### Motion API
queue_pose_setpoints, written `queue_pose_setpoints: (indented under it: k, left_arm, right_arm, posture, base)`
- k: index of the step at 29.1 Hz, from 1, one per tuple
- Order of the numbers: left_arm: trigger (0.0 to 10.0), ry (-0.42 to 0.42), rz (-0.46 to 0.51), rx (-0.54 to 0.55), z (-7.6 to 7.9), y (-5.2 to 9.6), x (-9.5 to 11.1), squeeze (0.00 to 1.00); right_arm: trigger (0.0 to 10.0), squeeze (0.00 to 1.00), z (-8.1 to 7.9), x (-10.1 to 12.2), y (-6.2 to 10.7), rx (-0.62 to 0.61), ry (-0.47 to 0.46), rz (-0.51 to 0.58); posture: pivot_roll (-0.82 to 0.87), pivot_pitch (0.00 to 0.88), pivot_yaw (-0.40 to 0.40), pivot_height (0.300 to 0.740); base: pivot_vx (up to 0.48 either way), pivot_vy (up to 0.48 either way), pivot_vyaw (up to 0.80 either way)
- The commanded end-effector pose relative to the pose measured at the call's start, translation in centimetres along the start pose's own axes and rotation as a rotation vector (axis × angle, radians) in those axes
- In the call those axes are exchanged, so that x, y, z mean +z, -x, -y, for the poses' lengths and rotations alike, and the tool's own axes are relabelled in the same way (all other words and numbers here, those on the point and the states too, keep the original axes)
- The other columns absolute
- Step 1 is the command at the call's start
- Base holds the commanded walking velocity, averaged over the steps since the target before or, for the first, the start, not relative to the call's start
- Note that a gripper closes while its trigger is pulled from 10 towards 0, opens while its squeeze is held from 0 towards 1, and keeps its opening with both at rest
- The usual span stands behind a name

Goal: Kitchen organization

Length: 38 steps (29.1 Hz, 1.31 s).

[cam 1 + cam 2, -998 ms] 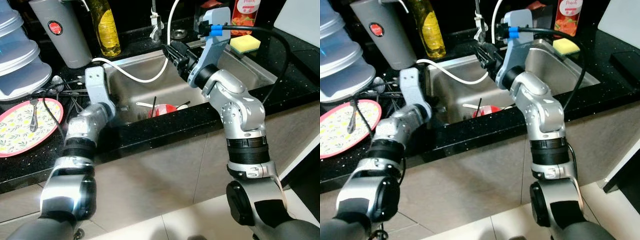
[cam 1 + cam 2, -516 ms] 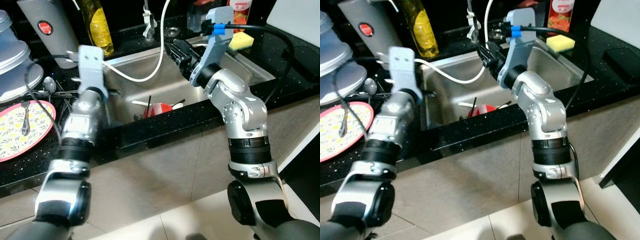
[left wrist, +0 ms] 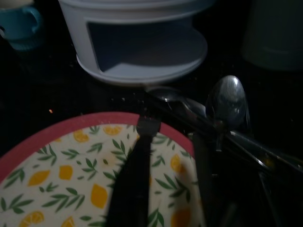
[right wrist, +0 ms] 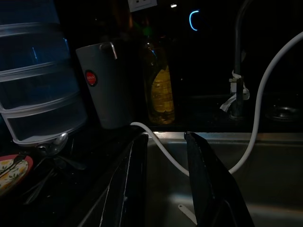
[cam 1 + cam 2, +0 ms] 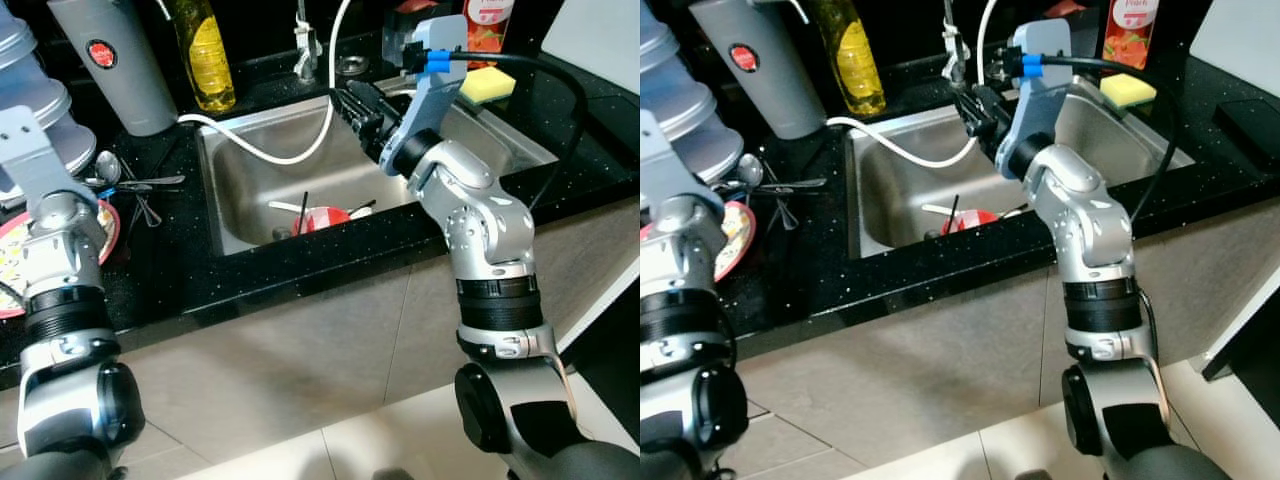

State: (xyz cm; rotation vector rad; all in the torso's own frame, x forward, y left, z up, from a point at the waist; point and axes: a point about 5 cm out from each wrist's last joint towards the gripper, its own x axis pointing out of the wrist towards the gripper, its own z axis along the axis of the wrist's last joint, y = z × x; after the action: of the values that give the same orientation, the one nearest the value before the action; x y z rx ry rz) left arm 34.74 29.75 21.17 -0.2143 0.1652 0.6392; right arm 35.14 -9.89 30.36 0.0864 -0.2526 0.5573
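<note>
A: Where's the left gripper (image 3: 165, 156) now?

B: Over the lemon-pattern plate (image 3: 61, 179) on the black counter (image 5: 180, 270), left of the sink (image 5: 250, 190). The wrist view looks along one dark finger (image 3: 135, 175) lying above the plate; whether the fingers are apart or closed, I cannot tell, and nothing seems to be between them.

A: And the cutlery?

B: Spoons (image 3: 227, 101) and forks lie in a loose heap just beside the plate's rim, in front of the stacked plastic containers (image 5: 45, 100).

A: How would they handle?

B: Light, stiff, and slippery, I'd judge. Flat on stone they're hard to get under, so a pinch across a handle mid-length looks best. The plate seems breakable; take it at the rim.

A: The right gripper (image 4: 163, 175)?

B: Held above the sink, fingers parted and empty, with the white hose (image 5: 270, 152) looping past. A red bowl (image 5: 325, 217) with utensils sits in the basin
</note>
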Motion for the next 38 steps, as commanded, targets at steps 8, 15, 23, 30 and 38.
queue_pose_setpoints:
  k: [8, 15, 23, 30, 38]
  left_arm:
    - [10.0, -0.014, -0.086, 0.032, -2.8, -0.9, -0.7, 1.0]
    - [10.0, 0.043, -0.145, 0.115, -4.6, -1.2, -1.4, 0.0]
    - [10.0, 0.215, -0.268, 0.027, -4.2, -1.5, -3.0, 0.0]
    - [1.9, 0.12, -0.341, -0.028, -3.5, -0.9, -5.6, 0.0]
    - [0.0, 0.065, -0.374, -0.056, -3.0, -0.4, -7.1, 0.0]
  right_arm:
    - [10.0, 0.0, -0.3, -0.4, 0.0, 0.008, -0.012, -0.011]
    - [10.0, 0.0, -0.3, -0.4, 0.0, 0.009, -0.012, -0.011]
    - [10.0, 0.0, -0.5, -0.3, -0.2, 0.018, -0.009, -0.008]
    - [10.0, 0.0, -0.4, -0.3, -0.1, 0.018, -0.005, -0.008]
    - [10.0, 0.0, -0.4, -0.2, -0.1, 0.019, -0.003, -0.008]
  posture:
    - [-0.09, 0.005, 0.128, 0.74]
    - [-0.09, 0.0, 0.127, 0.74]
    - [-0.09, 0.0, 0.125, 0.74]
    - [-0.1, 0.0, 0.126, 0.74]
    - [-0.1, 0.0, 0.126, 0.74]
  base:
    - [0.0, 0.0, 0.0]
    - [0.0, 0.0, 0.0]
    - [0.0, 0.0, 0.0]
    - [0.0, 0.0, 0.0]
    - [0.0, 0.0, 0.0]
